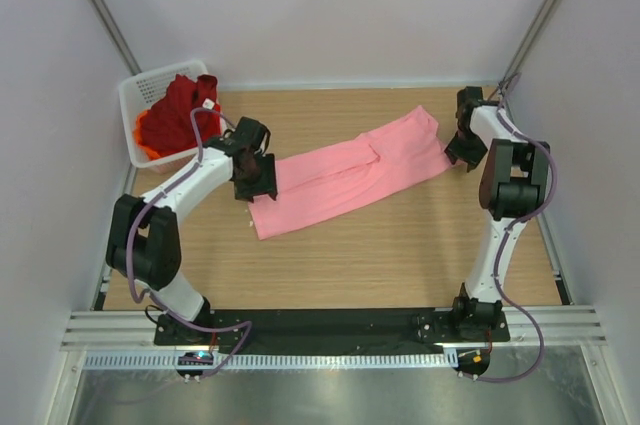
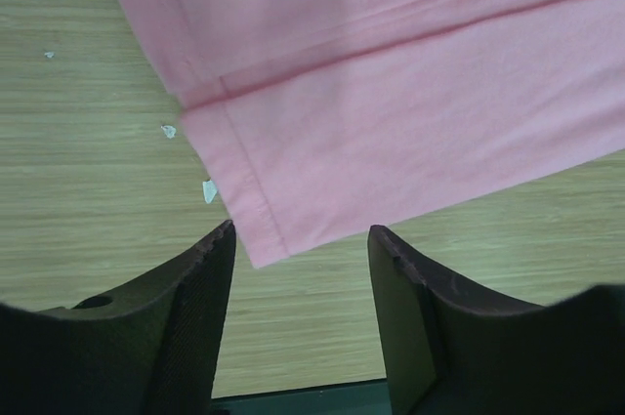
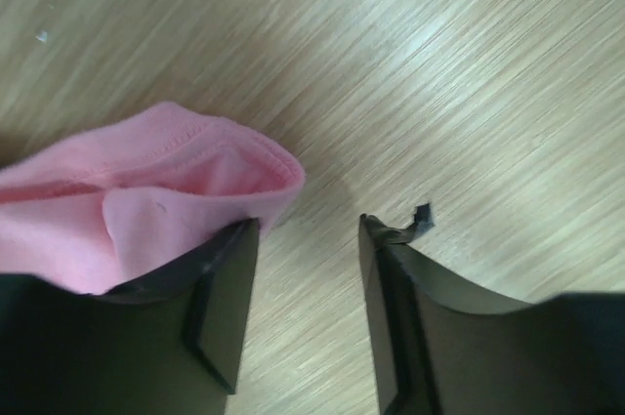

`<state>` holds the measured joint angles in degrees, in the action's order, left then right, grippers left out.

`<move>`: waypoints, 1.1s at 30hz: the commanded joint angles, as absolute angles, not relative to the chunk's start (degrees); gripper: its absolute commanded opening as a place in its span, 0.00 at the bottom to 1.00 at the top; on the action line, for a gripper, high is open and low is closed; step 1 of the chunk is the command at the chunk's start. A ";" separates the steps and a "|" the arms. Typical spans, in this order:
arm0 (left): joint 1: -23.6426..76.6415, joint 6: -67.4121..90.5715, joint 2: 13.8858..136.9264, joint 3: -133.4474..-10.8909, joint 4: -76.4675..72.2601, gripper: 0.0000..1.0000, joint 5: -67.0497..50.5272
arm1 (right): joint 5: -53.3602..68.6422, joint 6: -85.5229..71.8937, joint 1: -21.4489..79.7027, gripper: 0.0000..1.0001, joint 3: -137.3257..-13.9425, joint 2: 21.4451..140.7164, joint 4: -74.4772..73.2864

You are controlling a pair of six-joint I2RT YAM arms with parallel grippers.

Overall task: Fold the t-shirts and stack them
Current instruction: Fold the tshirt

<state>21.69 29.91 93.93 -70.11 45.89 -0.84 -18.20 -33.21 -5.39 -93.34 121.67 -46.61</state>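
While flat, pink t-shirt (image 1: 350,173) between left hand (image 2: 301,234), right hand (image 3: 309,223); both open

The light pink t-shirt (image 2: 391,93) is lying flat on the wooden table (image 2: 88,200). Its hemmed corner is pointing into the gap of the left gripper (image 2: 303,234), whose jaws are standing apart and gripping nothing. White flecks (image 2: 208,190) are lying just beside that corner.

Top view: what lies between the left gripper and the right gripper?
The light pink cloth t-shirt, folded into a long band, stretches from the left gripper to the right gripper; the top view shows it.
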 commanded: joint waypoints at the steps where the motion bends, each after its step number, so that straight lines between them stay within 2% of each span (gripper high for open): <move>1: 22.15 27.86 92.11 -73.47 47.20 0.59 1.75 | -23.46 -29.18 -3.18 0.55 -99.57 120.51 -54.56; 2: 22.15 27.60 92.63 -73.91 47.11 0.62 2.02 | -23.64 -29.27 -2.82 0.58 -99.93 119.54 -55.10; 4: 22.06 25.76 93.95 -76.45 47.02 0.69 2.37 | -23.21 -29.88 -1.33 0.71 -99.23 115.68 -55.63; 7: 22.15 23.12 99.04 -80.84 48.51 0.77 2.11 | -21.10 -30.67 0.00 0.75 -98.88 112.59 -57.13; 8: 22.32 22.59 102.01 -84.25 48.95 0.78 2.28 | -20.31 -30.93 3.31 0.76 -99.49 112.33 -57.56; 9: 22.41 22.15 103.17 -85.50 49.13 0.79 2.37 | -20.13 -31.46 4.04 0.83 -100.01 112.24 -58.09; 10: 22.50 21.37 104.14 -87.87 49.39 0.80 2.46 | -19.26 -32.60 5.70 0.86 -100.80 112.76 -57.57; 15: 22.85 22.06 106.88 -92.29 52.03 0.77 2.29 | -16.36 -39.80 8.87 0.89 -106.95 119.08 -58.80; 22: 25.49 25.49 98.98 -83.60 50.27 0.77 3.43 | -20.29 -50.36 11.25 0.90 -109.16 126.73 -54.42; 27: 25.66 21.72 98.08 -81.03 49.13 0.80 5.35 | -23.55 -45.55 11.25 0.90 -112.84 133.58 -51.24; 33: 25.93 18.03 106.95 -88.15 53.35 0.82 7.21 | -22.68 -37.80 11.25 0.90 -127.52 142.64 -54.75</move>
